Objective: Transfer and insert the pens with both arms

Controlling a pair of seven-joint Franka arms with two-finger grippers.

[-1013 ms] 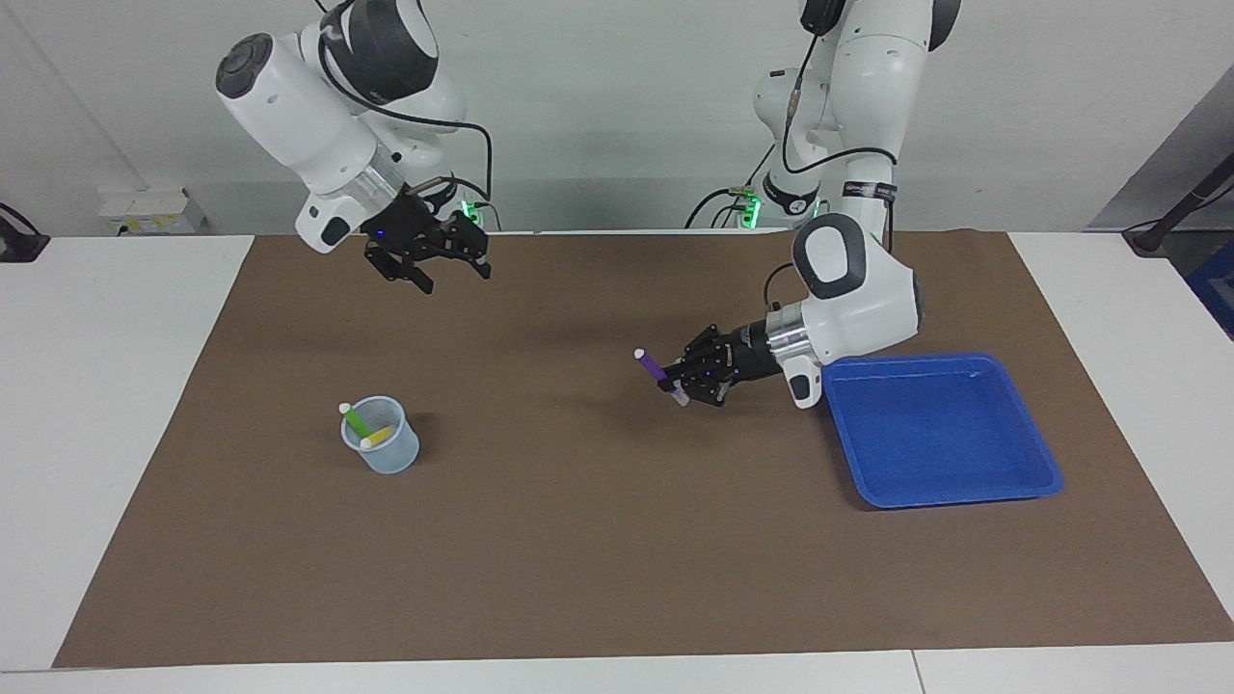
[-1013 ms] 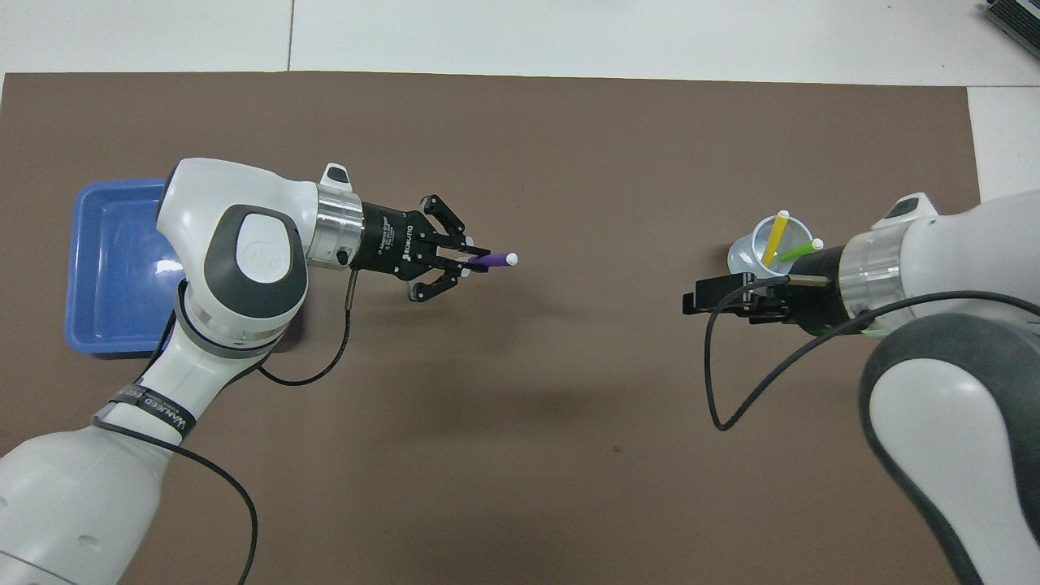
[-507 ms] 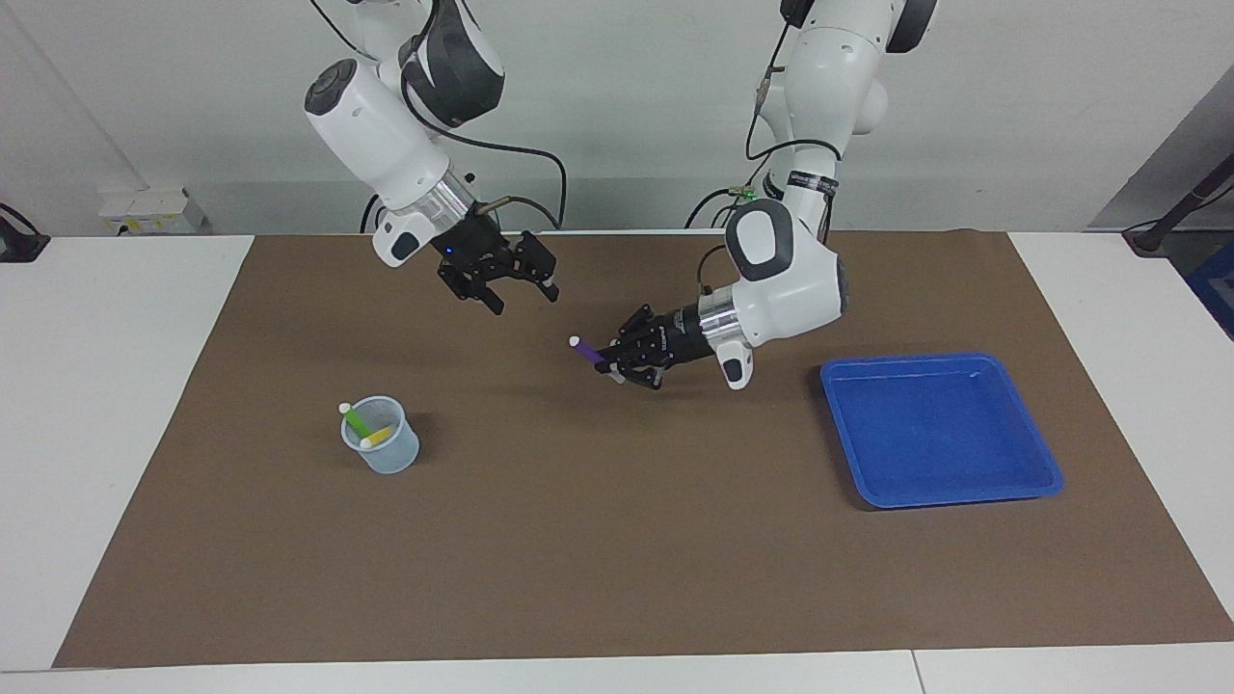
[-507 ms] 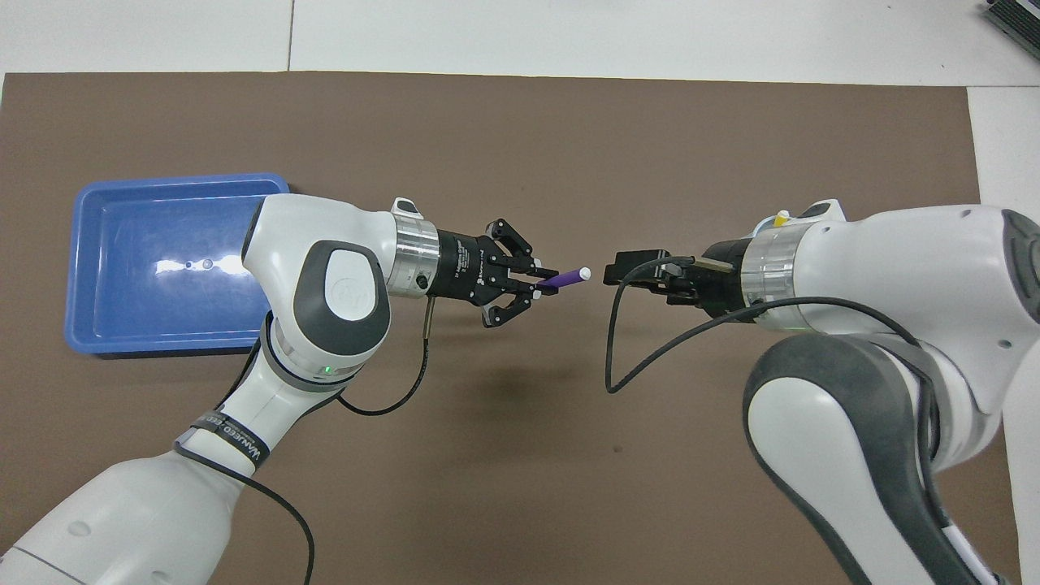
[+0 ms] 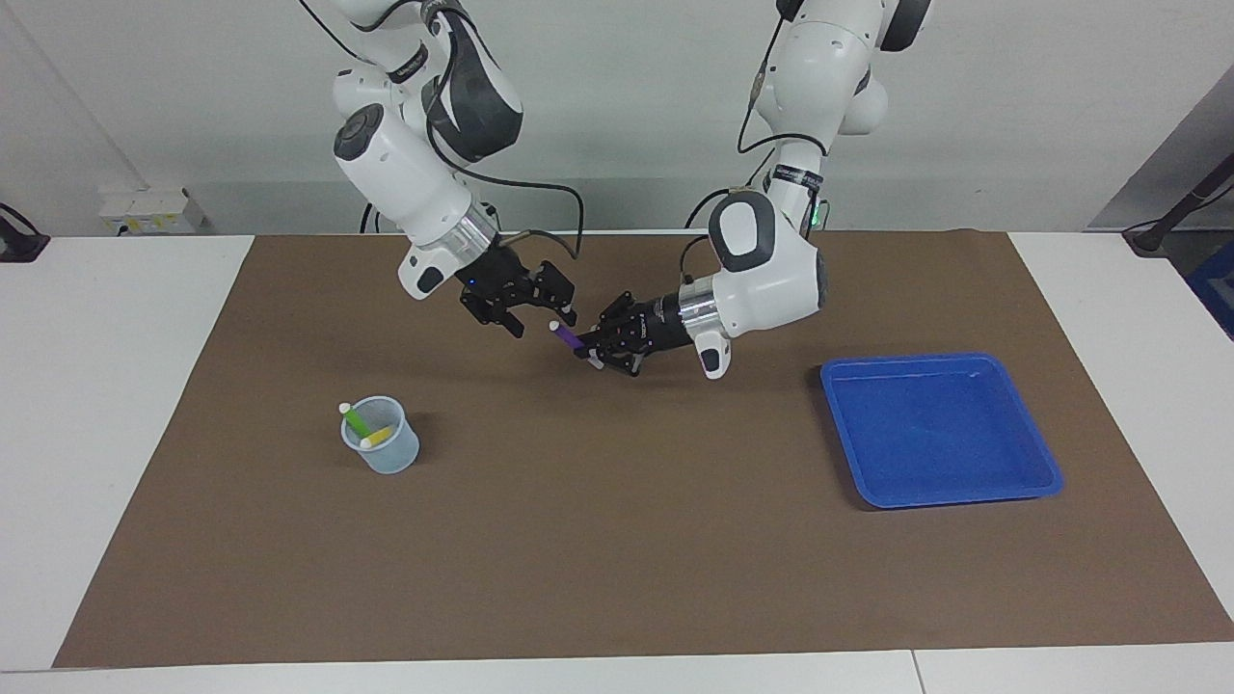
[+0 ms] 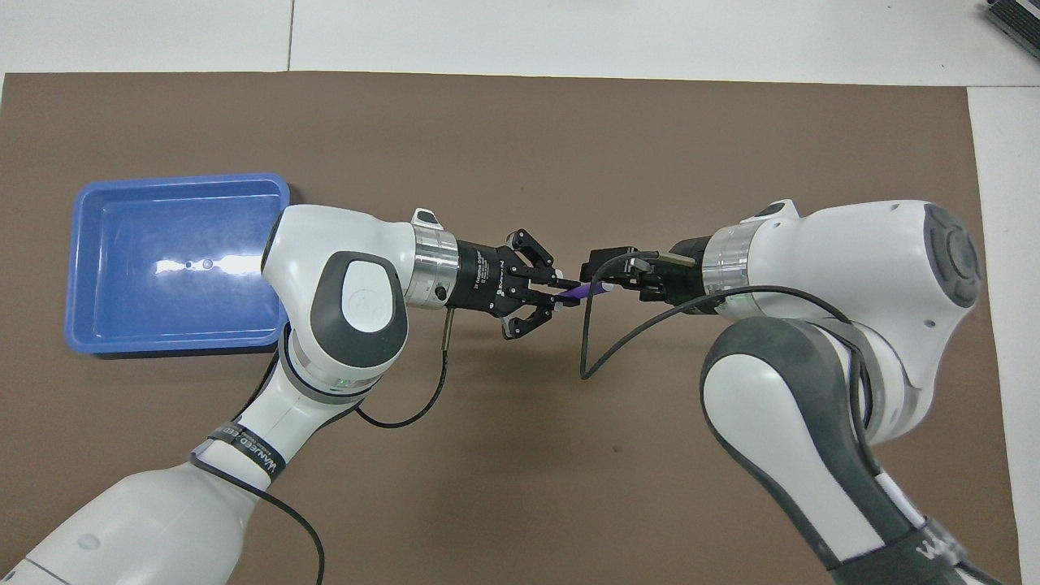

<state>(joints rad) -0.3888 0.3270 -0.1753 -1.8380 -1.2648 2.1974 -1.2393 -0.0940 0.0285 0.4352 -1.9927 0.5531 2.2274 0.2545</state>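
My left gripper (image 5: 590,352) is shut on the purple pen (image 5: 569,337), holding it up in the air over the middle of the brown mat. The pen's white cap points toward the right arm's end of the table. There my right gripper (image 5: 543,323) meets it, open, with a finger on either side of the cap end. In the overhead view the purple pen (image 6: 581,291) bridges the left gripper (image 6: 565,291) and the right gripper (image 6: 593,275). The green pen (image 5: 355,419) and the yellow pen (image 5: 378,437) stand in a pale cup (image 5: 382,448).
A blue tray (image 5: 964,496) holding nothing lies on the mat toward the left arm's end, also visible as the blue tray (image 6: 175,260) from above. The cup is hidden under the right arm in the overhead view. The brown mat (image 5: 617,559) covers most of the table.
The left arm carried the purple pen from beside the tray to the mat's middle. The right gripper swung in to meet it, and the cap now sits between its fingers.
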